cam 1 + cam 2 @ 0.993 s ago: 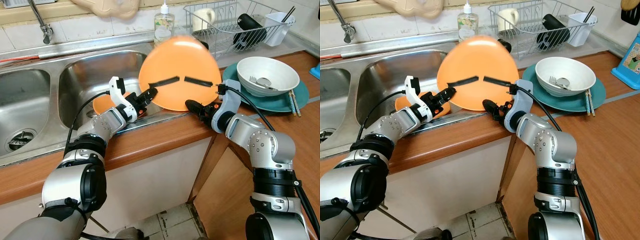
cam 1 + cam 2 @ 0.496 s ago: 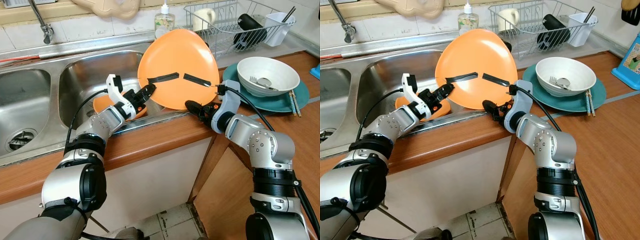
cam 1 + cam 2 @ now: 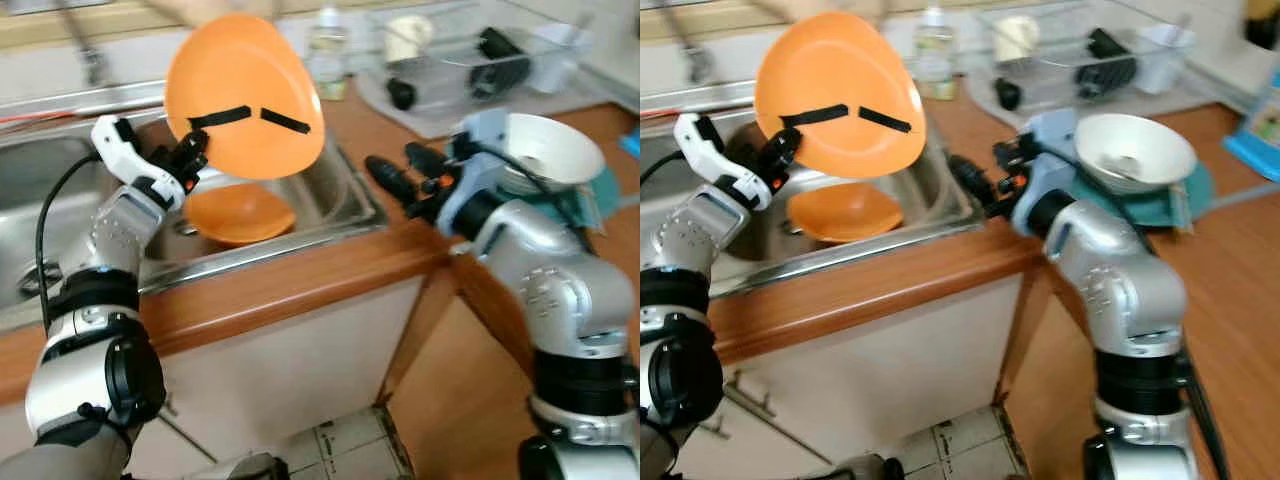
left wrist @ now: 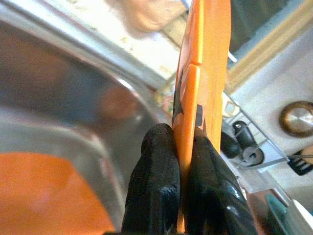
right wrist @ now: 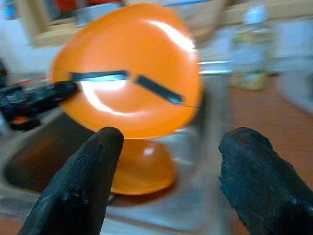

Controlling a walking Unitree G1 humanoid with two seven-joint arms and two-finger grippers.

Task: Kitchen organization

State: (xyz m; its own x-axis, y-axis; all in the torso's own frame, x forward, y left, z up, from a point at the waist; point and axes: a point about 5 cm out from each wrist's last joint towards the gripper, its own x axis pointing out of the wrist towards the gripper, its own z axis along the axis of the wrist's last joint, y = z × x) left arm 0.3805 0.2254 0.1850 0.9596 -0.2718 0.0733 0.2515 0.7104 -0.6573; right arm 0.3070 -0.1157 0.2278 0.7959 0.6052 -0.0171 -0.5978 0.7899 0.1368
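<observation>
Head views, both blurred, so no writing or brand can be read on the soap bottle or anything else. The left gripper pinches the lower-left rim of the orange plate and holds it up, tilted, above the right sink basin. Two strips of black tape cross the plate's underside. A second orange dish lies in the basin, at about 6 o'clock from the raised plate. The right gripper hovers over the wooden counter, its fingers spread and holding nothing, well apart from the plate at roughly 4 o'clock of it. Behind that arm a white bowl sits on a teal plate, with the dish rack further back.

Half a second ago both grippers held the plate between them near the counter edge; since then the right one has let go, and the left alone has carried the plate up and over to the robot's left, above the sink.

Left wrist view: two black fingers are pressed on either side of the plate's rim, seen edge-on.

Right wrist view: the two fingers stand wide apart, framing the taped plate and the dish below it.
</observation>
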